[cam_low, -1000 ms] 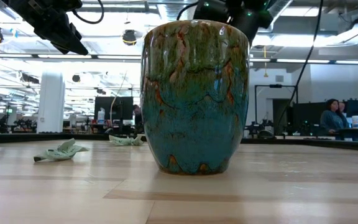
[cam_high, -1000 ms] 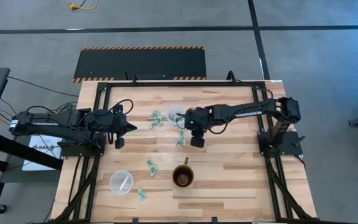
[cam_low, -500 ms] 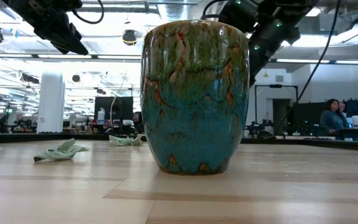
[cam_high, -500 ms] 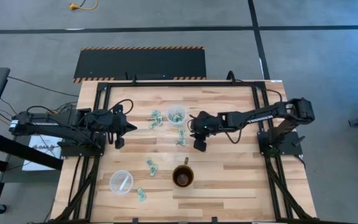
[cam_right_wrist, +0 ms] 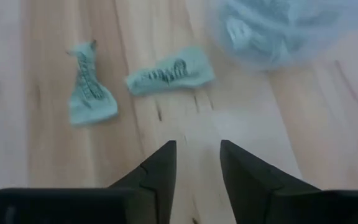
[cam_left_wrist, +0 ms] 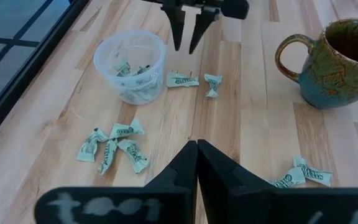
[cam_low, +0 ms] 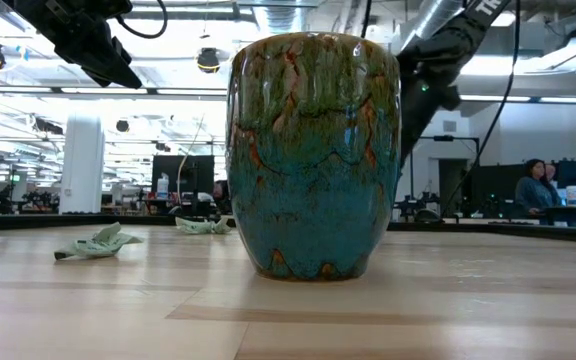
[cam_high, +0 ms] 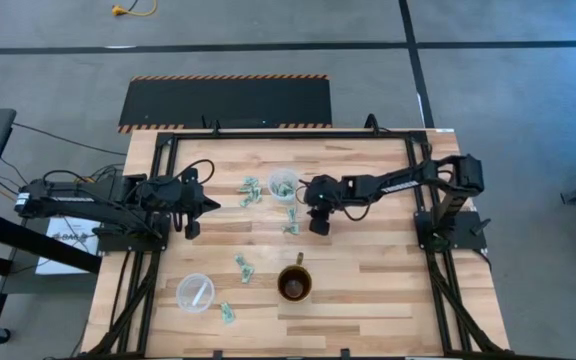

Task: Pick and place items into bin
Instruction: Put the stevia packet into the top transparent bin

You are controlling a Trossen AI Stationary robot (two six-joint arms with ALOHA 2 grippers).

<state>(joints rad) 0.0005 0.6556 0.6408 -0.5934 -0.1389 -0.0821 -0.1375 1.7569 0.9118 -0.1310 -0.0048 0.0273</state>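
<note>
Small pale green-and-white wrappers lie on the wooden table. Two of them (cam_right_wrist: 169,74) (cam_right_wrist: 89,93) are just ahead of my right gripper (cam_right_wrist: 197,152), which is open and hovers over bare wood beside the clear plastic cup (cam_high: 283,184) that holds several wrappers. From above, my right gripper (cam_high: 318,226) stands right of that pair (cam_high: 292,222). More wrappers lie left of the cup (cam_high: 249,190) and toward the near edge (cam_high: 241,265) (cam_high: 227,312). My left gripper (cam_left_wrist: 196,149) is shut and waits at the table's left (cam_high: 194,206), touching nothing.
A green-and-blue glazed mug (cam_high: 295,283) stands near the table's near edge and fills the low view (cam_low: 313,155). A second clear cup (cam_high: 195,292) sits at the near left. A black frame rail (cam_high: 158,190) runs along the table's sides.
My right arm has come lower, as the low view shows it drop from the top of the picture. Its gripper has stayed close to the two wrappers beside the cup. The wrappers, cups and mug have not moved.
</note>
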